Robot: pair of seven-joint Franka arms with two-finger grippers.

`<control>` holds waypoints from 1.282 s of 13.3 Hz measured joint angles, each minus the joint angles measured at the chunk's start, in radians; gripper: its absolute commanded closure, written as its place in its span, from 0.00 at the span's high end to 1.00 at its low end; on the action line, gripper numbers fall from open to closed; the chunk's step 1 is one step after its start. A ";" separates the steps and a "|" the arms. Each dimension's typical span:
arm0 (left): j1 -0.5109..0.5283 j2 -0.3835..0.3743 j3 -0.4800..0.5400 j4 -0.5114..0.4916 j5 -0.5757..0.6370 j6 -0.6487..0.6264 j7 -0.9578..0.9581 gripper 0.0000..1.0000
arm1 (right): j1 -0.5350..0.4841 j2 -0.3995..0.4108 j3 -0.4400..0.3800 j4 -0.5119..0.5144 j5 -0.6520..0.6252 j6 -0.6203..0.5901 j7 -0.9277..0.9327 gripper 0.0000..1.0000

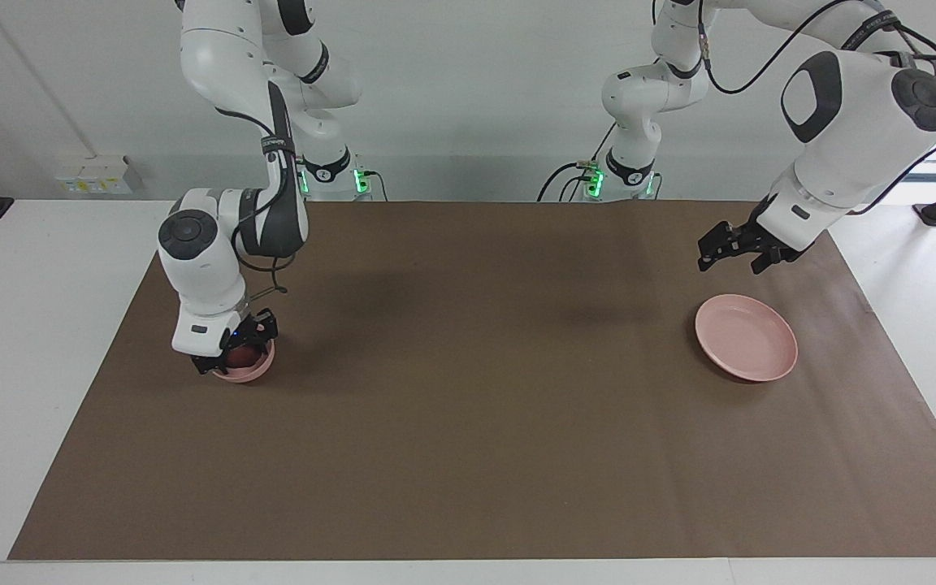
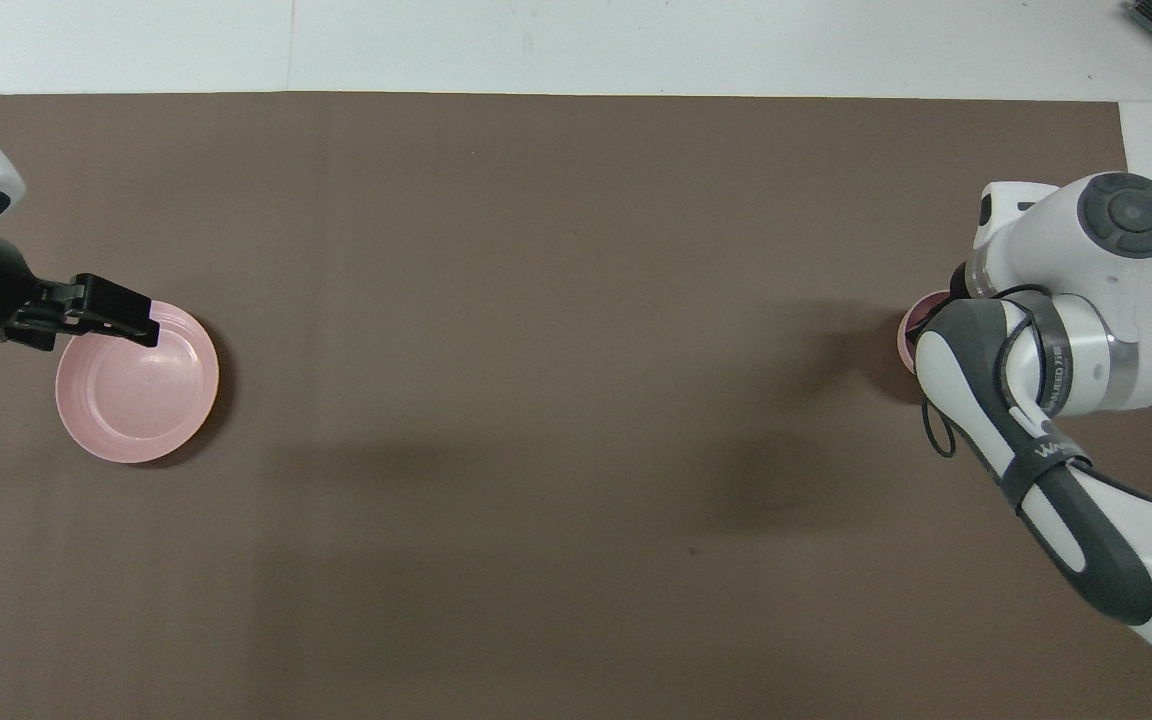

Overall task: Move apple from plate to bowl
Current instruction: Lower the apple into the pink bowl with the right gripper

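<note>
Starting at the robots' end of the table (image 1: 29, 325), a strip of bare brown mat (image 1: 468, 406) is seen between the arm bases and the two dishes. The left gripper (image 1: 732, 253) is held in the air over the mat, at the rim of the plate (image 1: 748, 341), with its fingers spread apart and nothing between them. The plate itself lies flat and bare toward the left arm's end, close to the mat's side edge but fully on it.

Toward the right arm's end, the right gripper (image 1: 236, 349) is lowered into the bowl (image 1: 253, 374), and its fingers are clamped on the apple (image 1: 244, 355), which is seen as a dark red shape inside the bowl's rim. From overhead the bowl is almost wholly covered by the right arm, with only a sliver of rim shown. The bowl stands near the mat's side edge at that end, on the mat.

Between bowl and plate, which are well apart, a wide stretch of open mat is left, and farther from the robots the mat runs bare to its long edge, where a white margin of table is met.

Lettering is carried on a band of the right arm; it begins "WAN", and the rest cannot be read with certainty.
</note>
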 measured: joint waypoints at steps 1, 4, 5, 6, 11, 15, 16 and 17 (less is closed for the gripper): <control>0.004 -0.003 0.000 0.000 0.000 -0.011 0.000 1.00 | -0.001 0.000 0.000 -0.001 0.000 0.001 0.000 0.00; 0.006 -0.002 0.000 -0.002 0.000 -0.015 0.000 1.00 | -0.001 0.000 0.000 -0.005 0.000 0.002 0.000 0.00; 0.006 -0.002 -0.002 -0.002 0.000 -0.016 0.000 1.00 | -0.001 0.000 0.000 -0.006 0.000 0.002 0.000 0.02; 0.006 -0.002 -0.004 -0.002 0.000 -0.016 0.000 1.00 | -0.001 0.000 0.000 -0.006 0.000 0.002 0.000 0.10; 0.000 -0.002 -0.013 -0.002 0.000 -0.031 0.002 1.00 | -0.002 -0.012 0.000 0.019 0.000 -0.042 0.000 1.00; -0.194 -0.005 0.175 -0.001 0.000 -0.040 0.003 1.00 | -0.004 -0.096 0.001 0.072 0.024 -0.144 0.065 1.00; -0.281 -0.009 0.268 0.000 0.000 -0.040 0.004 1.00 | -0.003 -0.124 0.002 0.074 0.036 -0.167 0.106 1.00; -0.347 -0.018 0.341 0.000 0.000 -0.040 0.004 1.00 | 0.000 -0.153 0.003 0.075 0.044 -0.190 0.158 1.00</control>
